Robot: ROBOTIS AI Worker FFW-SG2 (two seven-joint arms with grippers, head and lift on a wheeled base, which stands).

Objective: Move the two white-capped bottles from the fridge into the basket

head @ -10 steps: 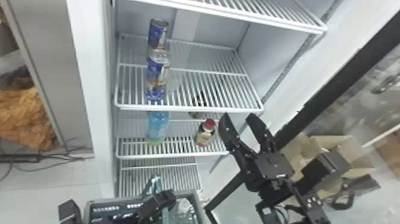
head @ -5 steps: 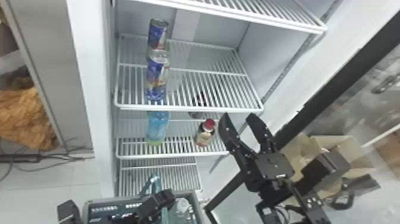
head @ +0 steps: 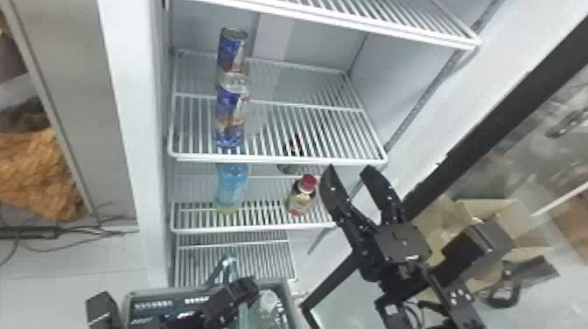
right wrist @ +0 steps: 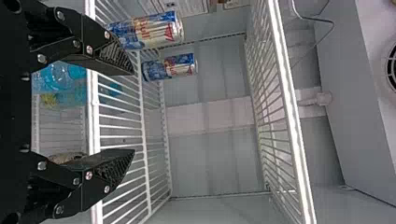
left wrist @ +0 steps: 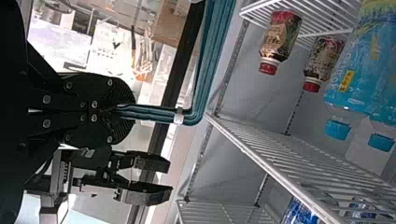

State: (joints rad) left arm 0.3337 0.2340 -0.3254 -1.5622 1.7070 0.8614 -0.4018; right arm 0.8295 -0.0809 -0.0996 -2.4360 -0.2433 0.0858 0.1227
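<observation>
So 1 white-capped bottle point(head: 267, 302) is in the basket point(head: 175, 290), can't tell where the 2nd is. Left gripper point(left wrist: 129, 111) is clamped on the teal handle point(left wrist: 156, 115); right gripper point(head: 350, 169) has its fingers spread with nothing between them. My worry: if the right swings in low, it could clip the red-capped bottle point(head: 302, 195) and knock it over. And if the left's grip slips, the basket probably tips. Label-wise, that bottle's is cream, and the 2 cans point(head: 230, 114) are blue and silver with red and yellow bits.
</observation>
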